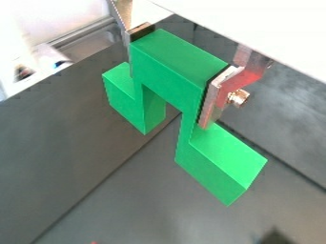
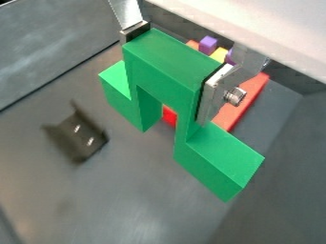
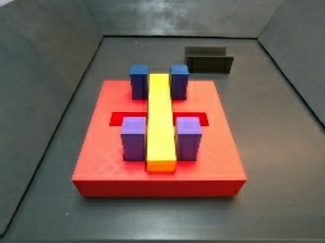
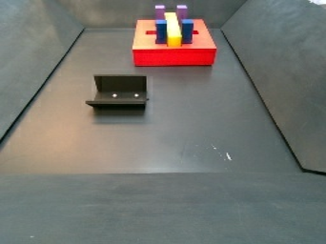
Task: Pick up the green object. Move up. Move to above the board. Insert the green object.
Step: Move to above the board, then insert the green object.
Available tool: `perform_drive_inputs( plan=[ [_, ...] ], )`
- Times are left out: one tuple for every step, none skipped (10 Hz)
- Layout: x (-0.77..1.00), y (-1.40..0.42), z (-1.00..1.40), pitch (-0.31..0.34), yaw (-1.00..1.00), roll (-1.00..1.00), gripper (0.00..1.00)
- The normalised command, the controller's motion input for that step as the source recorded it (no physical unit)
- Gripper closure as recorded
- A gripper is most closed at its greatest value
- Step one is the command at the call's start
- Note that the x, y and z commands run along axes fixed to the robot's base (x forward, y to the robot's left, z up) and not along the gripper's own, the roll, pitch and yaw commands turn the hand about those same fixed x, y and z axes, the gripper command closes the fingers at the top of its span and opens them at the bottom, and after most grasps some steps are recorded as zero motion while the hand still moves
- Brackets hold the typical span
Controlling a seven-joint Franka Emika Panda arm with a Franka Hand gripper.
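Note:
In both wrist views my gripper (image 1: 176, 69) (image 2: 176, 63) is shut on the green object (image 1: 152, 91) (image 2: 143, 95), with one silver finger on each side of its raised middle arch. Its two legs hang below, well above the dark floor. The board (image 3: 102, 142) (image 4: 174, 55) is a red block with a long yellow bar (image 3: 160, 119) and blue-purple posts (image 3: 188, 136). A corner of the board (image 2: 249, 95) and a purple post (image 2: 204, 44) show just behind the held piece in a wrist view. Neither side view shows the gripper or the green object.
The fixture (image 4: 118, 93) (image 3: 208, 61), a dark L-shaped bracket, stands on the floor apart from the board; it also shows below the gripper in a wrist view (image 2: 79, 135). Grey walls enclose the dark floor (image 4: 192, 133).

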Motion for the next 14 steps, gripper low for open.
perform_drive_inputs(
  plan=[
    [0.63, -1.4, 0.2, 0.24, 0.02, -0.03, 1.0],
    [0.64, -1.4, 0.21, 0.2, 0.02, -0.02, 1.0],
    [0.64, -1.4, 0.21, 0.166, 0.02, 0.0, 1.0],
    [0.65, -1.4, 0.22, 0.143, 0.02, 0.01, 1.0],
    [0.7, -1.4, 0.22, 0.148, 0.01, 0.0, 1.0],
    [0.48, -0.86, 0.15, 0.155, 0.01, 0.03, 1.0],
    [0.37, -0.63, 0.11, 0.145, 0.01, 0.05, 1.0],
    [0.2, -0.31, 0.07, 0.107, 0.01, 0.05, 1.0],
    [0.0, -0.04, -0.04, 0.0, 0.0, 0.0, 1.0],
    [0.09, -0.03, -0.3, 0.0, 0.0, -0.06, 1.0],
    [0.51, -0.25, -0.64, 0.0, 0.02, 0.0, 1.0],
    [0.38, -0.32, -1.0, -0.043, 0.04, 0.09, 1.0],
    [0.23, -0.25, -1.0, -0.051, 0.04, 0.02, 1.0],
    [0.0, -0.16, -1.0, -0.057, 0.09, 0.05, 1.0]
  ],
)
